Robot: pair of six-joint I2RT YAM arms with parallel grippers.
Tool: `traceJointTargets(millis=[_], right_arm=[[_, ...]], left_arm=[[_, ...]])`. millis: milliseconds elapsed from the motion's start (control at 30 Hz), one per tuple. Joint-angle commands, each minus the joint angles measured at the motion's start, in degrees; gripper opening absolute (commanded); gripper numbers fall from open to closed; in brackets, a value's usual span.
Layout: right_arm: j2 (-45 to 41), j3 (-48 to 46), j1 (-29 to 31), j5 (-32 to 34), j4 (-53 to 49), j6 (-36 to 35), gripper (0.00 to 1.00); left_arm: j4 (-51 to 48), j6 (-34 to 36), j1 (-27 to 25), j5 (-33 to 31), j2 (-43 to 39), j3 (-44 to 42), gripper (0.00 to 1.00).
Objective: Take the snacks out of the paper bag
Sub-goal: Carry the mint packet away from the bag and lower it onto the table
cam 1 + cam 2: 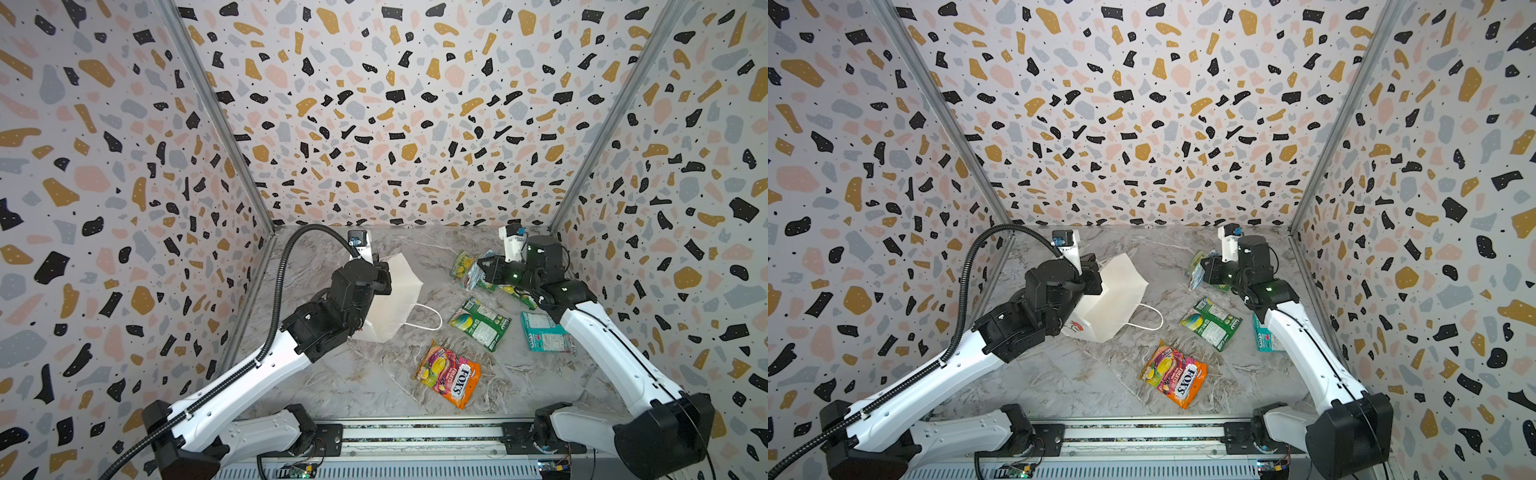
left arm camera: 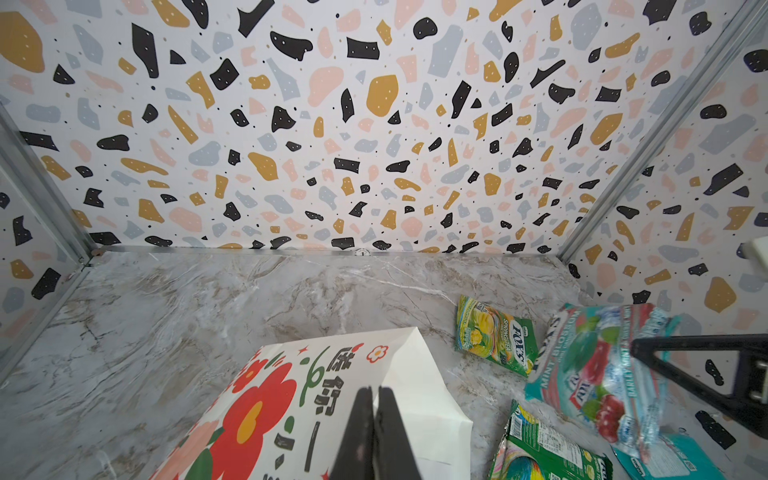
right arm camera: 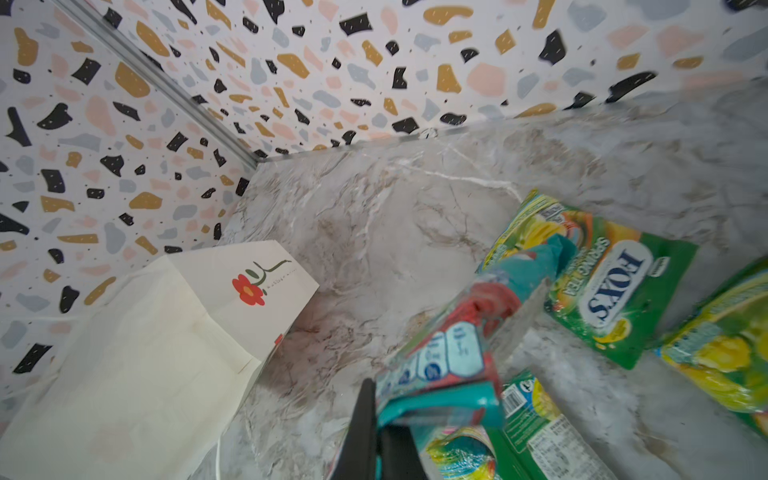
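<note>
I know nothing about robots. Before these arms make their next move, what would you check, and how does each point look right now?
1. Grip of the right claw on the Mint Blossom pouch: ok, shut on its edge.
2. Hold of the left claw on the paper bag: ok, pinched on the bag's edge.
3. Held pouch clear of the bag: ok, well apart.
4. Bare spot on the marble table for setting it down: ok.
5. Held pouch free of the Spring Tea pouch: cannot tell.
6. Bag empty: cannot tell, inside hidden.
</note>
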Motion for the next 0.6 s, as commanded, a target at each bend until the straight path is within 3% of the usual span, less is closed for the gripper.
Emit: traceJointTargets(millis=[0, 567], right_arm=[[2.6, 0.1, -0.2, -8.2, 9.8, 1.3, 0.0], [30.1, 8.2, 2.9, -32.5, 28.1, 8.6, 0.0]], left_arm=[[2.0, 2.0, 0.4, -1.9, -2.0, 1.7, 0.0], [1.2, 2.4, 0.5, -4.1, -5.9, 0.5, 0.0]])
